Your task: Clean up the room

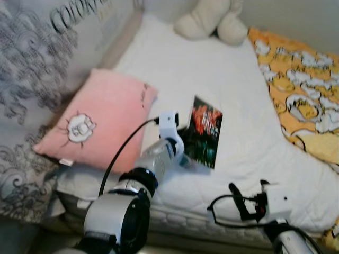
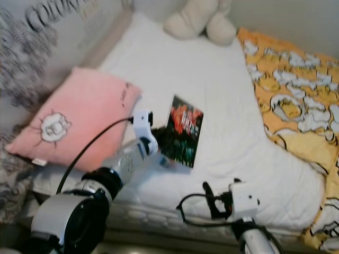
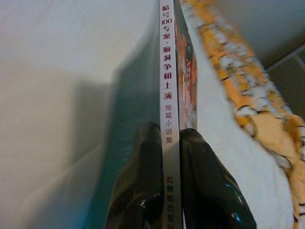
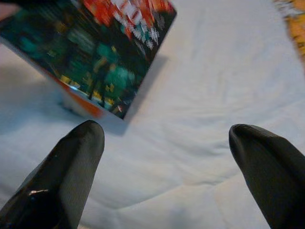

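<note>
While the right tool (image 4: 167, 143) hovers spread wide over the near edge of the bed (image 1: 238, 106), the left tool (image 3: 172, 157) pinches a book (image 1: 204, 132) by its spine, lifting it off the white cover. Beside it lies a pink pillow (image 1: 98, 121), and a plush toy (image 1: 212, 21) sits at the far end.

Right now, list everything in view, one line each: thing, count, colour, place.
book: one, dark cover with red and green, over the white bed, pinched at the spine
pillow: one, pink, left side of bed
plush toy: one, cream, far end of bed
blanket: one, orange and white, right side
bed: one, white sheet
left tool: shut on the book
right tool: open, above the sheet near the book
</note>
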Controlling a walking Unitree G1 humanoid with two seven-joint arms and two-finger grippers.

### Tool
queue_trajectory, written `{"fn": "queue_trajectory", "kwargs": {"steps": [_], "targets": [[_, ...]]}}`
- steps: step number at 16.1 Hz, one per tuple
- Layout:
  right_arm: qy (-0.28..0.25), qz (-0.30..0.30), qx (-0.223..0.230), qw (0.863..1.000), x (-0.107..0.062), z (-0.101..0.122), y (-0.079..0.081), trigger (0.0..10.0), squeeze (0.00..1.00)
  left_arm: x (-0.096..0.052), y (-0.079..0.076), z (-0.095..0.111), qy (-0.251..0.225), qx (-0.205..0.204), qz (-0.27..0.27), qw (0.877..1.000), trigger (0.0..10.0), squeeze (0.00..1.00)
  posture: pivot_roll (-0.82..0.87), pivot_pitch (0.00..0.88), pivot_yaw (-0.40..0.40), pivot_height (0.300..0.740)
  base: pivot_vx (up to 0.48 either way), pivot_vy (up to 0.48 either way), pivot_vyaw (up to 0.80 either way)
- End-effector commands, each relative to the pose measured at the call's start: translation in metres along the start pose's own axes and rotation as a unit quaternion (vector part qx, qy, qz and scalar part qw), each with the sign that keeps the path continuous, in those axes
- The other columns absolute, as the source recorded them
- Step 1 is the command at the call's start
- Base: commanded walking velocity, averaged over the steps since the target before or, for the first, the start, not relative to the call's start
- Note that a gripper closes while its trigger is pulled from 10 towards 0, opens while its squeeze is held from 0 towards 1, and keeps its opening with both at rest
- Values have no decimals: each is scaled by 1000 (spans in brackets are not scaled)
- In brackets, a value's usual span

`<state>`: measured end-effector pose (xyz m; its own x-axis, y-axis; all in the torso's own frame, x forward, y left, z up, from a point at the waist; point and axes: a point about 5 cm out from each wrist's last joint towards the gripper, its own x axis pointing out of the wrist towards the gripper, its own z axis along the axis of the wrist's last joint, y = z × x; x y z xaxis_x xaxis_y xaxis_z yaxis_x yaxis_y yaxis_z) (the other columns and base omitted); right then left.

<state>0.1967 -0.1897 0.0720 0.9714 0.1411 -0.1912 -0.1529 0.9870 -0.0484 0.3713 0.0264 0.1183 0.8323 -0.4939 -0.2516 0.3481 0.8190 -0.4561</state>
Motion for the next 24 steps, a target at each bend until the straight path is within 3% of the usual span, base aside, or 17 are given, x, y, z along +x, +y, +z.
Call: {"fn": "queue_trajectory", "kwargs": {"steps": [1,2,4,5,7,9,12,14,18,19,20,22,24], "targets": [[10,2,-11,1000,-7,2,-3,10000,0,6,-37,-32,41,-37,-26,998,10000,0,-225,239,-166,740,0,0,0],[19,8,-12,1000,-12,2,-1,10000,0,1,-19,-39,53,-30,14,998,10000,0,-225,239,-172,740,0,0,0],[22,10,-12,1000,-13,2,1,10000,0,-2,-4,-37,51,1,44,998,10000,0,-222,237,-173,740,0,0,0],[25,12,-11,1000,-12,3,2,10000,0,-5,16,-23,32,64,86,994,10000,0,-202,236,-176,740,0,0,0],[28,14,-11,999,-10,4,3,10000,0,-9,30,-10,16,113,116,987,10000,0,-192,234,-175,740,0,0,0],[32,20,-8,999,-6,5,5,10000,0,-15,48,3,28,262,139,955,10000,0,-174,234,-181,740,0,0,0],[33,24,-8,999,-4,5,7,10000,0,-19,59,10,33,310,158,937,10000,0,-168,234,-182,740,0,0,0],[36,27,-7,999,-3,4,8,10000,0,-18,54,11,31,342,142,928,10000,0,-168,231,-182,740,0,0,0],[38,27,-8,999,-3,4,8,10000,0,-16,50,14,27,348,145,926,10000,0,-177,227,-177,740,0,0,0],[38,24,-8,999,-2,4,7,10000,0,-17,54,19,24,362,160,918,10000,0,-180,221,-171,740,0,0,0],[38,23,-8,999,-3,4,6,10000,0,-18,57,25,21,375,169,912,10000,1000,-181,217,-169,740,0,0,0],[39,20,-7,999,-3,3,6,10000,0,-19,59,30,20,384,169,908,10000,1000,-180,208,-166,740,0,0,0],[38,21,-6,999,-1,3,8,10000,0,-20,60,43,11,415,170,893,10000,1000,-172,191,-160,740,0,0,0]]}}
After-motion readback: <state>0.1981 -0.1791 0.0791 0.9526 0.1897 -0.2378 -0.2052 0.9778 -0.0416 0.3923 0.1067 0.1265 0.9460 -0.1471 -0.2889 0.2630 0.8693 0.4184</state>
